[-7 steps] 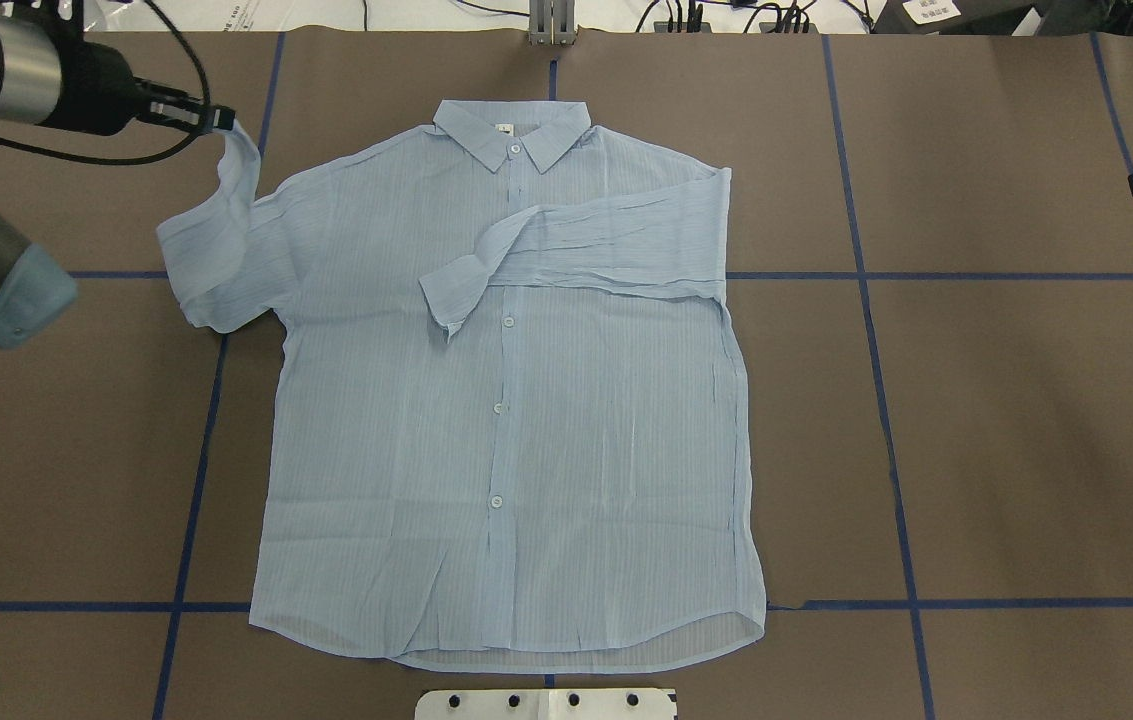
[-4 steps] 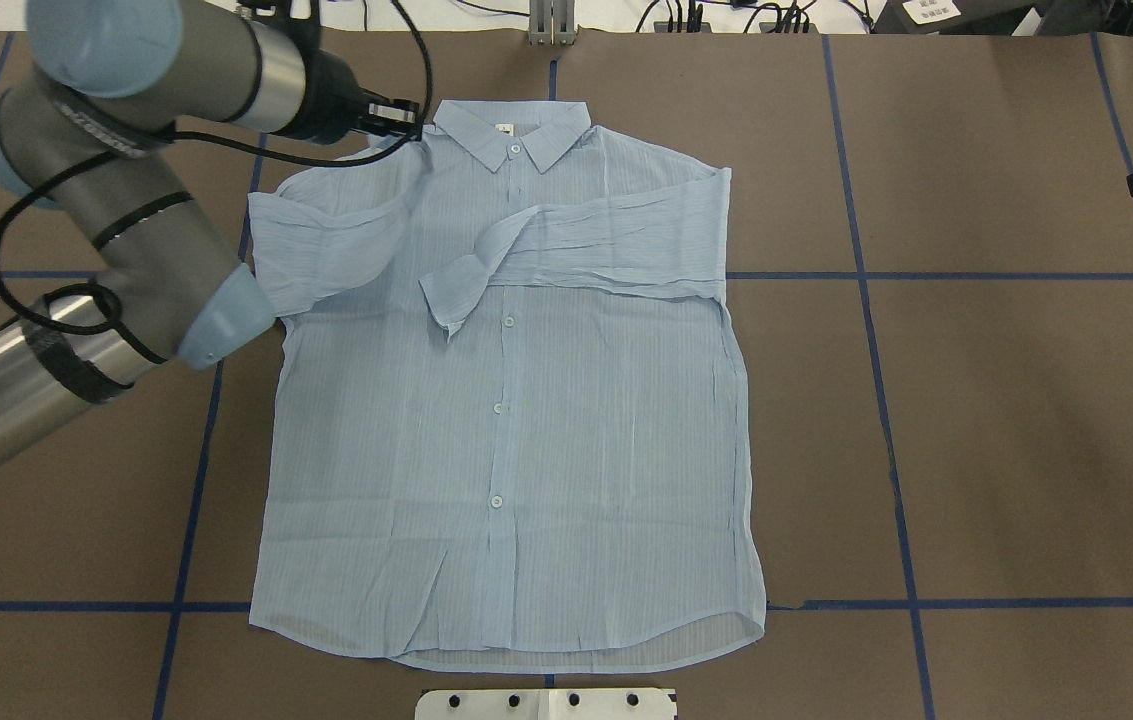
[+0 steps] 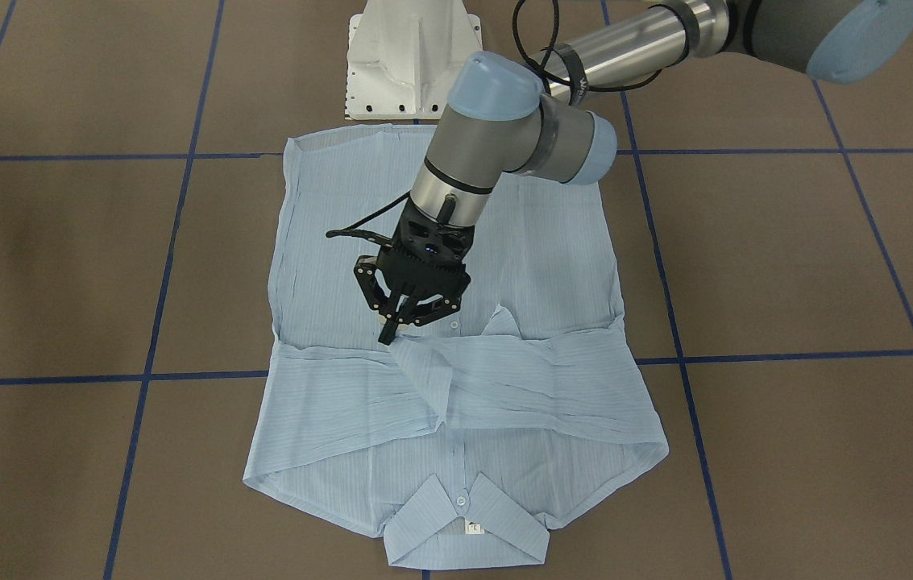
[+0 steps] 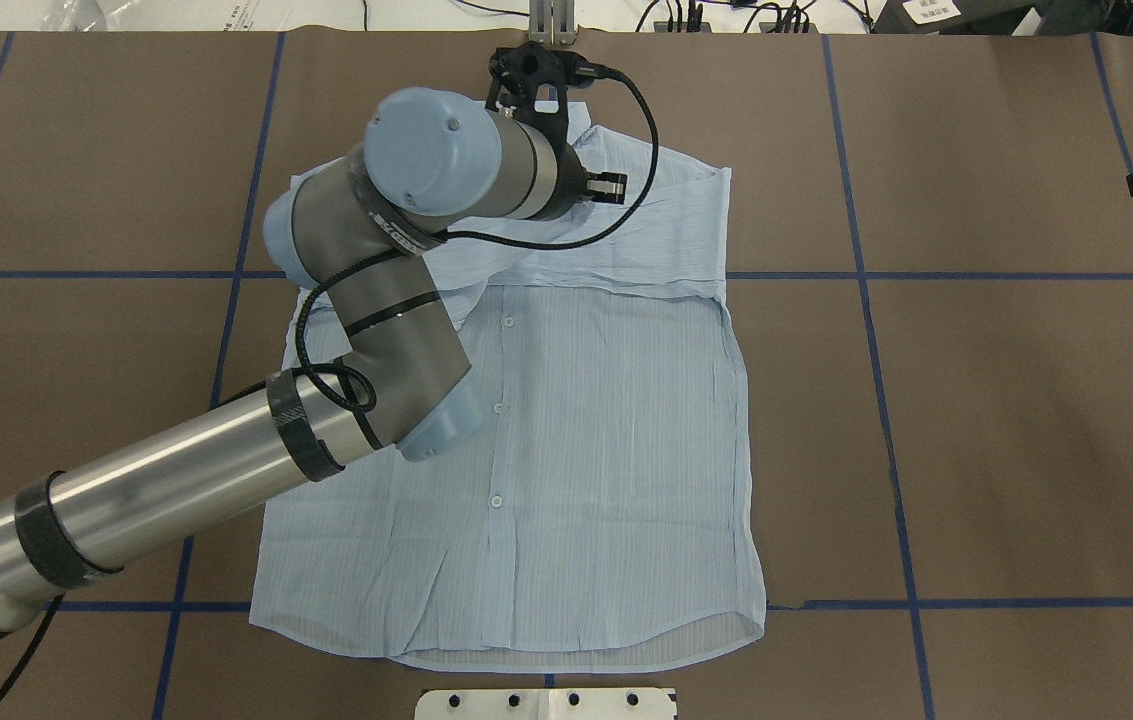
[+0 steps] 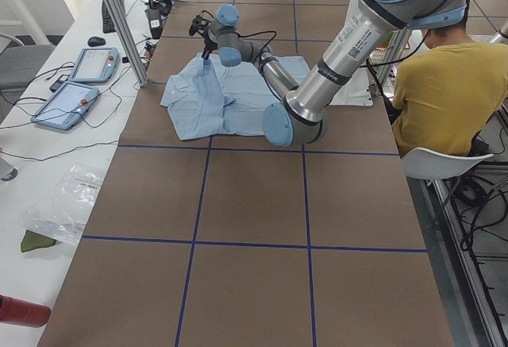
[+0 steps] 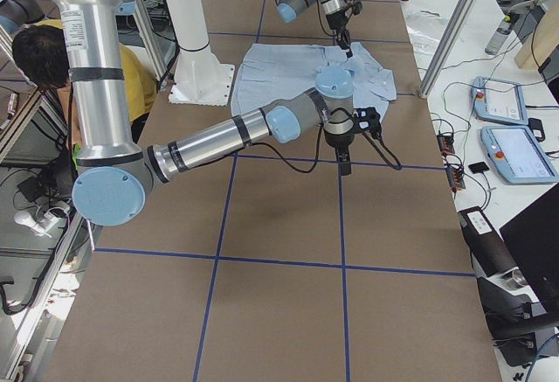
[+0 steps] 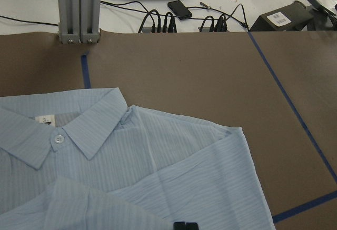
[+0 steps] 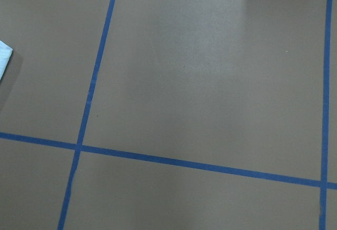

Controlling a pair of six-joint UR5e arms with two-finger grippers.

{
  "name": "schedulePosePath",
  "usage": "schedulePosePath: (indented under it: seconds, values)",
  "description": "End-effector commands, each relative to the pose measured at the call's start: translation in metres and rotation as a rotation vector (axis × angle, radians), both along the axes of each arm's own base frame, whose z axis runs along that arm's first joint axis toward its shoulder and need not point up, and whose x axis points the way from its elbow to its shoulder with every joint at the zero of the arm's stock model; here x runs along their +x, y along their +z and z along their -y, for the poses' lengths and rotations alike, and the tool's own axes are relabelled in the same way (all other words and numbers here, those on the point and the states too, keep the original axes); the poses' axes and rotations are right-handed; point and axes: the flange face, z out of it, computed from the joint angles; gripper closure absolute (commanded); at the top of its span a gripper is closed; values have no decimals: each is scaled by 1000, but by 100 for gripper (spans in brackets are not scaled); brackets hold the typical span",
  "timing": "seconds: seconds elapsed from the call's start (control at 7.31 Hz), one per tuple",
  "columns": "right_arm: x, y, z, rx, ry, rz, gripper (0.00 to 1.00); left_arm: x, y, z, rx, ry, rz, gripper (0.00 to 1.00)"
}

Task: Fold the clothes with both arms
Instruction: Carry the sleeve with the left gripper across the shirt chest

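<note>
My left pincer is clamping the shirt sleeve over its chest; the shirt is lying on the table. My right pincer holds nothing; whether it is open or closed, I cannot tell.

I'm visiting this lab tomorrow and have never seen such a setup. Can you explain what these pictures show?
Two jointed robot arms work at a brown table. Four pictures come from fixed cameras: one above, one opposite the robot, one at each table end; two come from cameras on the wrists. A pale blue shirt lies flat, buttons up. The left gripper pinches one sleeve across the chest. The right gripper hangs over bare table, off the shirt.
</note>
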Motion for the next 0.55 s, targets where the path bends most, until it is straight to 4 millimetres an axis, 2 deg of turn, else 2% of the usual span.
schedulePosePath:
  seconds: [0.0,0.14,0.41]
  values:
    - [0,-1,1,3,-1,0,0,46,0,-39,14,20,18,6]
    - [0,-2,1,3,0,0,0,53,-3,-47,3,9,-1,0]
    - [0,-2,1,4,1,1,0,50,-6,-49,43,28,4,0]
